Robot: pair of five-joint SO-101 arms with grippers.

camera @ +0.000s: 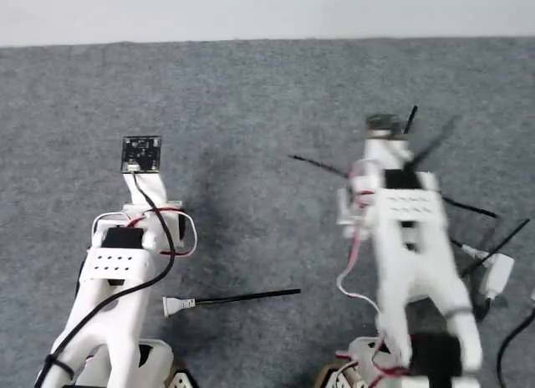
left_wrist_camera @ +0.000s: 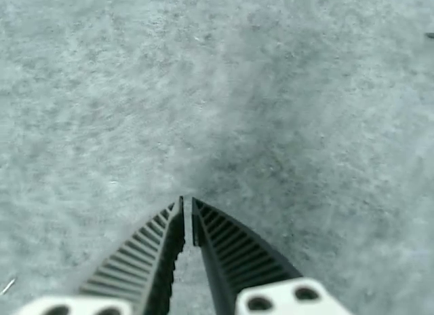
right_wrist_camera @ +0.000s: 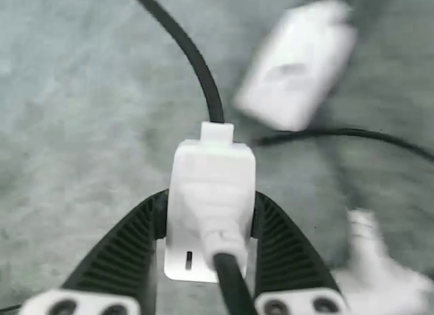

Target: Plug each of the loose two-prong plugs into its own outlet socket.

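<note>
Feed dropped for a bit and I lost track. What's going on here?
The right pincer is clamped on a white socket with black cord leaving both of its ends, so something may already be plugged in. The left pincer is shut on nothing, over bare mat. One loose plug lies on the mat beside the left arm's base, its cord trailing toward the right arm. Another white piece lies beyond the held socket; it is too blurred to identify.

White arms (camera: 117, 304), black ribbed tool fingers (left_wrist_camera: 152, 254), red-white wiring (camera: 194, 233).
</note>
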